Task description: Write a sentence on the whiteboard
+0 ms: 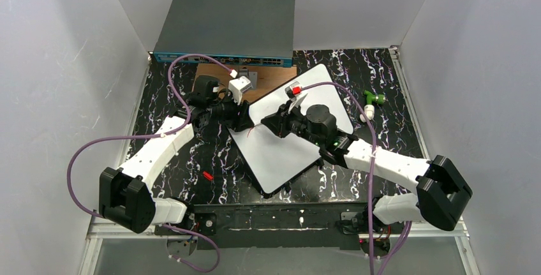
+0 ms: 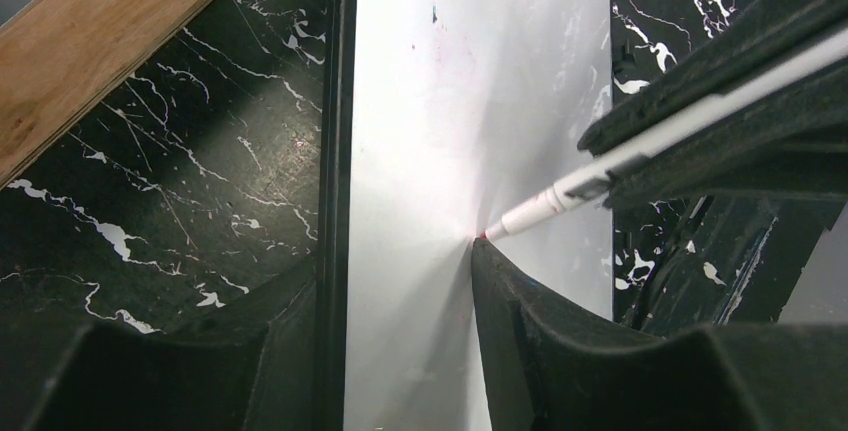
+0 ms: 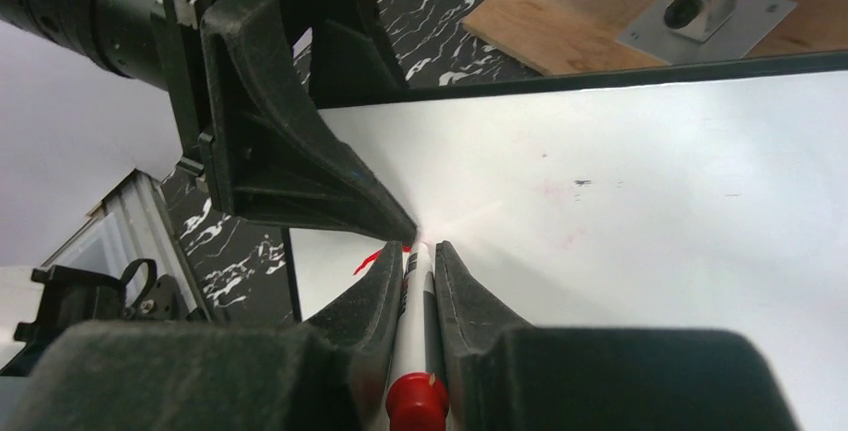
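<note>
A small red piece (image 1: 207, 175) is lying on the black marbled table (image 1: 210, 154), near the left arm. Just beyond it, the whiteboard (image 1: 281, 157) is held up at a tilt over the middle of the table, turned at an angle between the two arms.

The right end effector (image 3: 420, 246) is clamping tight on a marker (image 3: 412, 321) with a white barrel. The marker's tip is touching the whiteboard beside a short red mark (image 3: 368, 259).

The left end effector (image 2: 395, 261) is standing partly open and gripping the whiteboard by its edge. One finger (image 2: 560, 351) is pressing its tip on the whiteboard right by the marker's tip. The other is behind the whiteboard, with the whiteboard's black edge running between them.

Farther back, a green thing (image 1: 372, 98) is lying right of the whiteboard. A wooden plate (image 1: 214, 74) is sitting just past the whiteboard's far left edge. A grey network switch (image 1: 226, 26) is resting behind the wooden plate.
</note>
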`<state>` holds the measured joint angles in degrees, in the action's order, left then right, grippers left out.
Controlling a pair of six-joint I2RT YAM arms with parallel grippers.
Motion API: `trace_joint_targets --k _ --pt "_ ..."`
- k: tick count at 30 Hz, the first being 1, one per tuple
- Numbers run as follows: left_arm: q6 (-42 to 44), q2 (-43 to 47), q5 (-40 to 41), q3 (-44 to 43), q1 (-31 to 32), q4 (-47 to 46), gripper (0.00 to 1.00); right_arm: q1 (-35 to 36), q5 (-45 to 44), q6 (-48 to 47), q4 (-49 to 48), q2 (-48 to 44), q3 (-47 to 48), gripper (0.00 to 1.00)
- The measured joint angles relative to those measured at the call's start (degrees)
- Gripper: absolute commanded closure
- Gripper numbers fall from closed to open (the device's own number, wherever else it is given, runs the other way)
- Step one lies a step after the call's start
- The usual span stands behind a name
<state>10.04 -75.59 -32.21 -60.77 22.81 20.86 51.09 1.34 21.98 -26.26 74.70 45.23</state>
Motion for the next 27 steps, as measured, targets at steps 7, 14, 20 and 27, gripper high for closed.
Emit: trace_joint_targets --k 7,14,20,27 --pt "0.2 0.0 0.17 -0.37 0.42 0.17 1.0 -0.9 -1.97 -1.44 1.42 -3.58 -0.11 0.99" --pt "0.31 0.0 0.35 -0.61 0.63 0.26 1.0 -0.81 -1.2 -1.42 1.81 -5.73 -0.13 0.99" --pt "0.37 -0.02 0.48 -0.79 0.74 0.52 1.0 0.11 0.79 -1.2 2.29 -5.09 -0.42 0.99" --pt "0.39 -0.02 0.5 -0.79 0.74 0.55 1.0 0.42 2.56 -0.87 2.78 -2.64 -0.85 0.99"
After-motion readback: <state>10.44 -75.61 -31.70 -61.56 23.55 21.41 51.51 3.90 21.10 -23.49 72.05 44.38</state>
